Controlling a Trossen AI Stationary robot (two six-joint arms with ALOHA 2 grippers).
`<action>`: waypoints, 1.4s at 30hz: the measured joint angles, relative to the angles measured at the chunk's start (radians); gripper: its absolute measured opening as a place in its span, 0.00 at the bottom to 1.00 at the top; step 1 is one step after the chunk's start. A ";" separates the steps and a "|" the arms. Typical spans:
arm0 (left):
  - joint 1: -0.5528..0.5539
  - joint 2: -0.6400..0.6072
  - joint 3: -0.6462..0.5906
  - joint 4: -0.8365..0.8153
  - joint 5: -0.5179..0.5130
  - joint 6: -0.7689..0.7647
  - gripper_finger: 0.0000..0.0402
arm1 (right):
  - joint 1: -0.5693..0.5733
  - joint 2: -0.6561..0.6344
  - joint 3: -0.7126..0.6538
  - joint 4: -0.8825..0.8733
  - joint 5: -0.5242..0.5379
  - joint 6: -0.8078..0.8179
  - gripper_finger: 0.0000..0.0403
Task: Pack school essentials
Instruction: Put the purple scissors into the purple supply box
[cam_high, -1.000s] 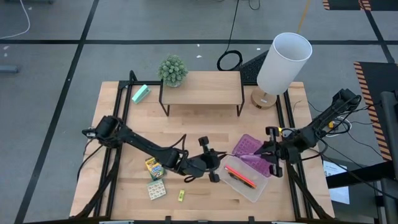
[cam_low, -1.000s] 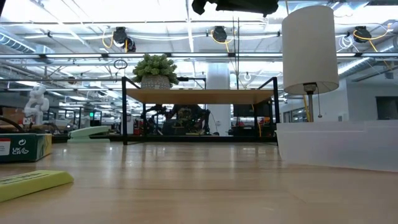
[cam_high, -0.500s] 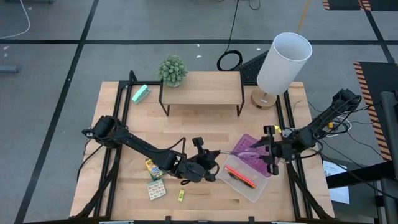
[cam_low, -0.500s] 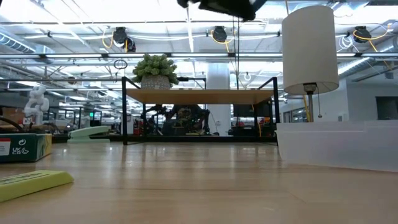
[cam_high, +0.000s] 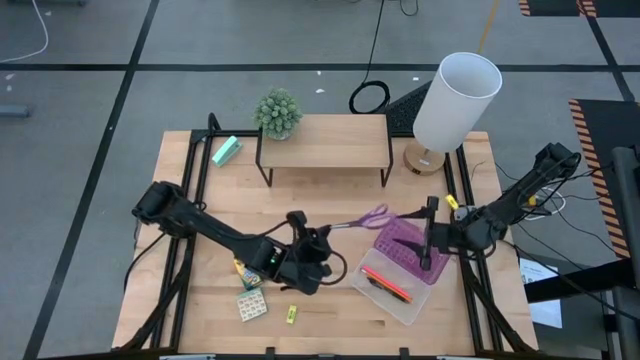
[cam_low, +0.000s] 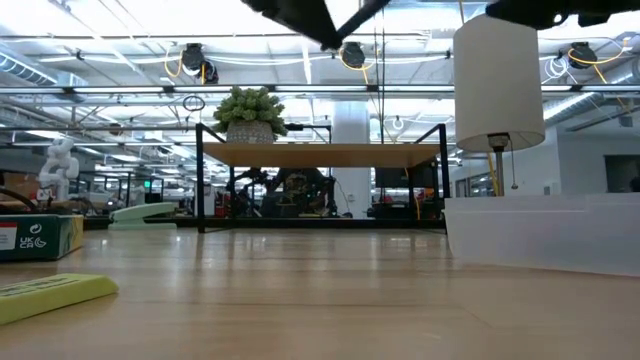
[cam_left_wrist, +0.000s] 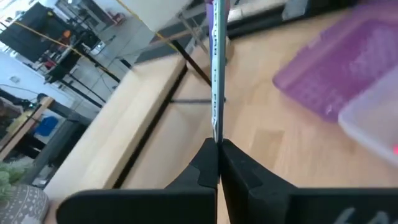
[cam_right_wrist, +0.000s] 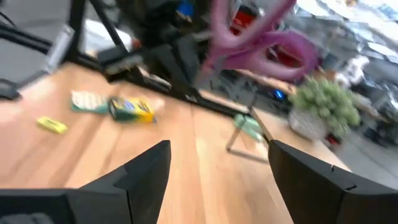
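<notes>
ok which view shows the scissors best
The high view: the purple-handled scissors show whole, held by the blades in the left end effector, handles toward the purple lid. The left wrist view shows only the blade edge-on, the right wrist view blurred handles. In the low view I cannot make them out.

A: Surface? 
B: Wooden table (cam_high: 210, 190). Far side: shelf riser (cam_high: 324, 143), lamp base (cam_high: 424, 159), mint-green block (cam_high: 226, 151).

A: Near side? 
B: Clear box (cam_high: 396, 290) beside purple lid (cam_high: 402, 243); crayon box (cam_high: 246, 271), card pack (cam_high: 252, 306) and 1 tiny yellow piece (cam_high: 292, 315) lie apart.
</notes>
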 joint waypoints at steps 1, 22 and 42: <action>0.002 0.002 -0.001 -0.013 0.005 -0.001 0.00 | 0.000 0.001 0.011 -0.038 0.020 0.022 0.65; -0.020 0.002 0.000 -0.222 -0.007 0.236 0.00 | 0.029 0.035 0.267 -0.394 -0.024 0.579 0.65; 0.016 0.026 0.000 -0.034 -0.315 0.993 0.00 | -0.145 0.214 0.288 -0.410 -0.233 0.599 0.53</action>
